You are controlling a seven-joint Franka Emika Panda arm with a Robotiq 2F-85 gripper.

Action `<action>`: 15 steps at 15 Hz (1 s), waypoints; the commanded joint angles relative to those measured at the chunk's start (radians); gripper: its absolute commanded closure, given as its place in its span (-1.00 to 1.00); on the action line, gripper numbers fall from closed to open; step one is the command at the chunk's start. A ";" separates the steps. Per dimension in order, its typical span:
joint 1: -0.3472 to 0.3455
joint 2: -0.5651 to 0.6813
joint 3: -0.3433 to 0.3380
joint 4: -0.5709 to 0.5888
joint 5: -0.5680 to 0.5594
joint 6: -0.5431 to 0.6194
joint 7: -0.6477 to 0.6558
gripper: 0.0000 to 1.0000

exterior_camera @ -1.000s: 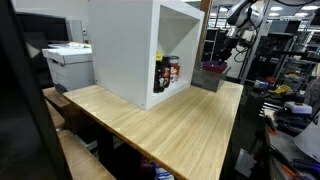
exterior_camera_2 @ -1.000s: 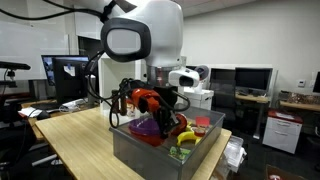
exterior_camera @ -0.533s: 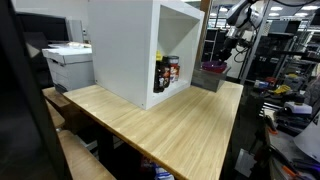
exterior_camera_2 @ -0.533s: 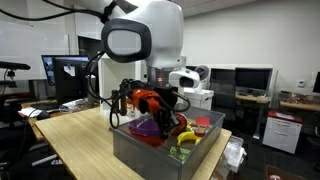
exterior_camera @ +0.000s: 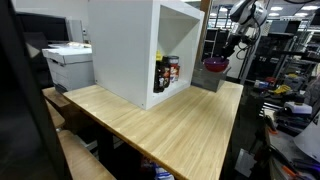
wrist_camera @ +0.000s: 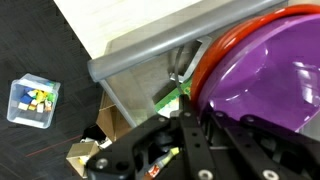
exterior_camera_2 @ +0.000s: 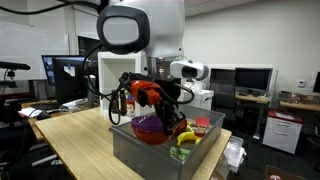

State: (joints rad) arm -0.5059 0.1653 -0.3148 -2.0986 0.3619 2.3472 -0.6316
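We see our pincer (wrist_camera: pixel 187 100) pinching the orange rim of the purple bowl (wrist_camera: pixel 262 72), whose body spreads toward two o'clock, over the grey bin (wrist_camera: pixel 135 62).

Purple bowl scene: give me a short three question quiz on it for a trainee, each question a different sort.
1. True or false: the pincer is shut on the rim of the purple bowl.
2. The banana lies in: A) the gray bin, B) a drawer, C) a basket.
3. Fill in: the white cabinet stands on a ___ table.
Key: 1 true; 2 A; 3 wooden.
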 commanded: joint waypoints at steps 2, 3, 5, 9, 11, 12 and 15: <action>0.004 -0.059 -0.031 -0.011 -0.027 0.004 0.003 0.95; 0.004 -0.061 -0.036 -0.004 -0.027 -0.002 0.002 0.95; 0.006 -0.068 -0.044 0.000 -0.032 -0.005 0.005 0.95; 0.008 -0.078 -0.055 0.011 -0.038 -0.012 0.004 0.95; 0.010 -0.084 -0.058 0.017 -0.050 -0.018 0.008 0.95; 0.011 -0.089 -0.060 0.020 -0.064 -0.028 0.013 0.95; 0.012 -0.108 -0.066 0.021 -0.097 -0.038 0.014 0.95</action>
State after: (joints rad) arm -0.5051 0.1005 -0.3665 -2.0722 0.3067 2.3417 -0.6311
